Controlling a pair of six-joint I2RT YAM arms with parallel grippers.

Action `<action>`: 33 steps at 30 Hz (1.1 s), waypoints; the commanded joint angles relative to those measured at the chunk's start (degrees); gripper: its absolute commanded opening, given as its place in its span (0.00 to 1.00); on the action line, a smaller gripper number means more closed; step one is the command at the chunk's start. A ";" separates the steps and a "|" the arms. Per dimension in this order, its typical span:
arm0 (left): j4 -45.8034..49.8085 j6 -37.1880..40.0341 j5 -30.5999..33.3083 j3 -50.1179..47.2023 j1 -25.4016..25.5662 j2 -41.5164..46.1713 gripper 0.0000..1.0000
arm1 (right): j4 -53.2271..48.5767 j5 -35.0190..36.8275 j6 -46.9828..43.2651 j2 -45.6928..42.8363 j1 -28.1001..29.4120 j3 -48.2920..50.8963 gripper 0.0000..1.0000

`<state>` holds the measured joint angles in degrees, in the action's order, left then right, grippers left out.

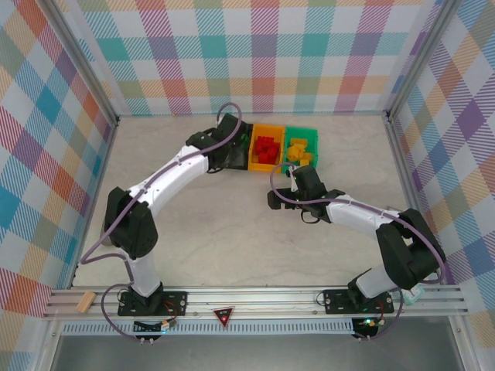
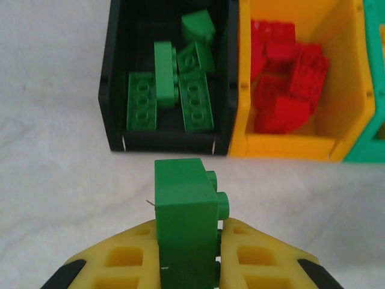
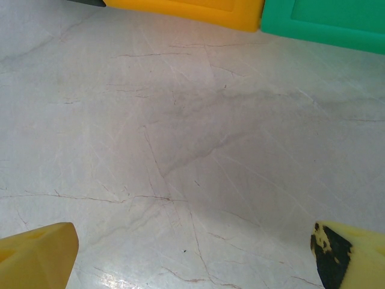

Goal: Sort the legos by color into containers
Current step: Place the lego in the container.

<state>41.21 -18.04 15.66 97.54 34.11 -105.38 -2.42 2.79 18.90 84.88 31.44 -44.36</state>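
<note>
Our left gripper clamps a green lego, its length pointing straight ahead at the black bin, just beyond it near the table's far edge. Our right gripper gapes empty over bare table; left is nearer.

2 white arms with black joints, looping purple cables and yellow fingers

No legible writing or numbers

A small red triangular badge sits on the grey metal rail between the arm bases, well apart from the left pincer; its marking is too small to read.
</note>
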 commanded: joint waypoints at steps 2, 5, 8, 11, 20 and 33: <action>-1.97 3.28 -2.82 7.20 -2.27 -6.05 0.09 | -0.21 0.28 0.44 -0.78 -0.22 -0.82 0.99; -5.87 3.42 -6.20 9.88 -4.51 -9.20 0.10 | -0.06 0.34 0.44 -0.94 -0.24 -0.82 0.99; -8.89 4.18 -7.99 12.69 -6.68 -12.76 0.10 | -0.14 0.29 0.36 -0.56 -0.20 -1.07 0.99; -9.21 4.89 -7.54 17.29 -8.44 -17.32 0.11 | 0.05 0.34 0.23 -0.19 -0.22 -1.34 0.99; -8.99 3.68 -9.89 31.66 -10.73 -30.30 0.17 | -0.35 -0.30 -0.01 0.10 -0.24 -1.81 0.99; -20.65 0.85 -14.60 11.68 -10.33 -17.17 0.71 | -0.83 -1.11 0.35 1.09 -0.24 -2.49 0.99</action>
<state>26.96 -16.73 3.51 117.86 23.51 -131.83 -2.81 2.33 18.85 86.11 31.44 -45.76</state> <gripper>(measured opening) 0.706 0.990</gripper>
